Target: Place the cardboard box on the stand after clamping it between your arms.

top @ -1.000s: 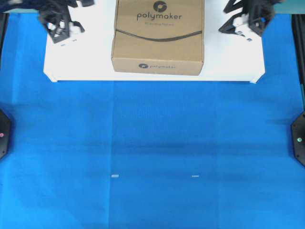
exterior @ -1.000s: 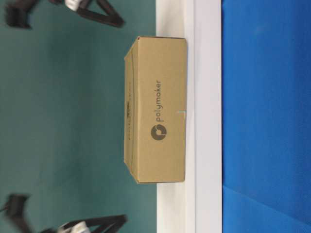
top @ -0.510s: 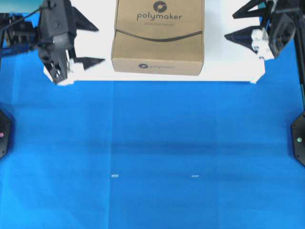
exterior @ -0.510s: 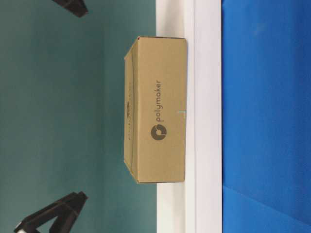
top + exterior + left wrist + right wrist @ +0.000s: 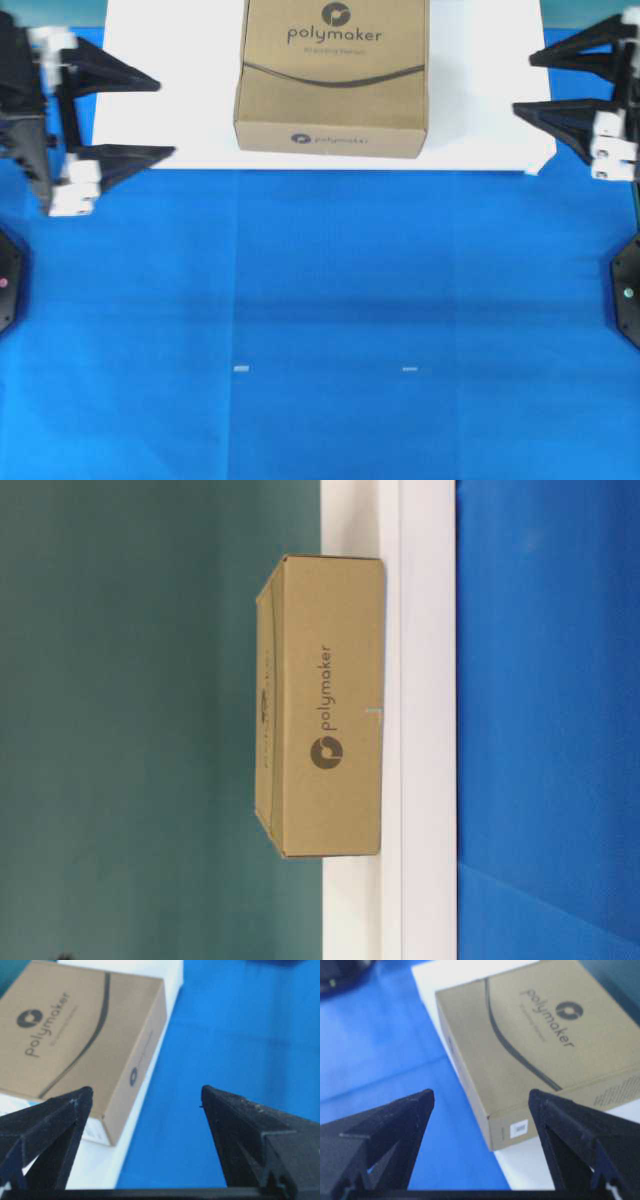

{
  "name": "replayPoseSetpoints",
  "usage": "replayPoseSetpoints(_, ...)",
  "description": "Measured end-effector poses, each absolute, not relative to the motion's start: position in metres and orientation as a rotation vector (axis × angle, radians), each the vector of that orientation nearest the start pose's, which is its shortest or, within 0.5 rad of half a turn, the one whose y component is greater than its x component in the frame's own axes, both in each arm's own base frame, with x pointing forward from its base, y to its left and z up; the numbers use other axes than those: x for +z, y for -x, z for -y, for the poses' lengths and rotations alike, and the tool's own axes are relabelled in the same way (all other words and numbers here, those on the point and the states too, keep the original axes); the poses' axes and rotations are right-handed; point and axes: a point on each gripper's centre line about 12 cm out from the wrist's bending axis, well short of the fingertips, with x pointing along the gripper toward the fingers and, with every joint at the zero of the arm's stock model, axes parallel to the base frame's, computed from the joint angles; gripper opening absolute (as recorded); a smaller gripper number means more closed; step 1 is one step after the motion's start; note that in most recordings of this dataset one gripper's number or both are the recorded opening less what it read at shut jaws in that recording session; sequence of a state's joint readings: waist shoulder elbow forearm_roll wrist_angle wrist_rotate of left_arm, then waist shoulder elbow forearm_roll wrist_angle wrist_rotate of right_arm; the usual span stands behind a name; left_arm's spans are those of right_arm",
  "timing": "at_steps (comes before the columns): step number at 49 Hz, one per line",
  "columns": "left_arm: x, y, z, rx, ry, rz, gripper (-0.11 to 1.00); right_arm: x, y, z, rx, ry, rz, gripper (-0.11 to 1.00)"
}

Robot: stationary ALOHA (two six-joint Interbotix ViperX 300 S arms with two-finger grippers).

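The brown cardboard box (image 5: 335, 75) printed "polymaker" lies flat on the white stand (image 5: 480, 130), untouched by either arm. My left gripper (image 5: 165, 118) hovers open at the stand's left end, fingers pointing toward the box and well short of it. My right gripper (image 5: 522, 84) hovers open at the stand's right end, also apart from the box. The left wrist view shows the box (image 5: 75, 1035) on the stand (image 5: 95, 1170) beyond my open left gripper (image 5: 146, 1090). The right wrist view shows the box (image 5: 535, 1040) on the stand (image 5: 530, 1165) past my open right gripper (image 5: 481, 1093). At table level, only the box (image 5: 322, 708) and stand (image 5: 420, 720) show.
A blue cloth (image 5: 320, 300) covers the table in front of the stand, with two small white marks (image 5: 241, 369) (image 5: 409, 369) on it. Black arm bases sit at the left edge (image 5: 5, 280) and right edge (image 5: 628, 290). A teal wall (image 5: 130, 720) lies behind the stand.
Both grippers have drawn outward and toward the front, away from the box, and have left the table-level view. The box has stayed still on the stand.
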State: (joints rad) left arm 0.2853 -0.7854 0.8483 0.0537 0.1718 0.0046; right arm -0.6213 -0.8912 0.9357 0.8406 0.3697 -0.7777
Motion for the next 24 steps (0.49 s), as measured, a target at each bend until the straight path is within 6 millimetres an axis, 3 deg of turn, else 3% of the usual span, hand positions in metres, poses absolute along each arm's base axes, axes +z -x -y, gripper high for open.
replayPoseSetpoints(14,0.332,-0.219,-0.048,0.222,0.037,-0.174,0.81,0.316,-0.160,0.070,-0.340,-0.136,-0.135,0.99)
replayPoseSetpoints(24,0.329,-0.205,-0.031,0.153,0.042,-0.137,0.80,0.310,-0.149,0.055,-0.296,-0.167,-0.096,0.99)
